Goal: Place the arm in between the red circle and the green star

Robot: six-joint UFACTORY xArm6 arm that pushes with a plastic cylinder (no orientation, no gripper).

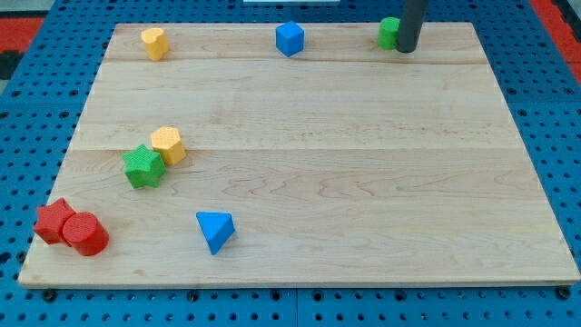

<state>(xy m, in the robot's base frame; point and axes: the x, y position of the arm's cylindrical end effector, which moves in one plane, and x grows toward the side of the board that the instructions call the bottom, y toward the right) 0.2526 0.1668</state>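
End effector first: it is a bare rod with no jaws to open or shut, so it holds nothing; my tip (406, 50) rests at about one o'clock on the table (363, 182), touching or just beside a green block (388, 33) whose shape I cannot make out.

Both task blocks sit far off, toward eight o'clock. A green star (143, 166) lies at roughly nine o'clock, with the red circle (85, 233) below it near the seven o'clock corner; the space between them looks open but tight.

Risks, as I judge them: pulling away carelessly could drag the green block off the table's top edge. Coming in along the diagonal, the rod could clip the yellow block (169, 144) that touches the star at its two o'clock, shoving the star and changing the gap. Overshooting could knock the red circle, or the red block (54, 220) touching it, over the near edge.

A blue triangular block (215, 230) at six o'clock flanks the lower approach. Another blue block (290, 38) and a yellow block (154, 42) sit along the twelve o'clock edge, clear of the path.
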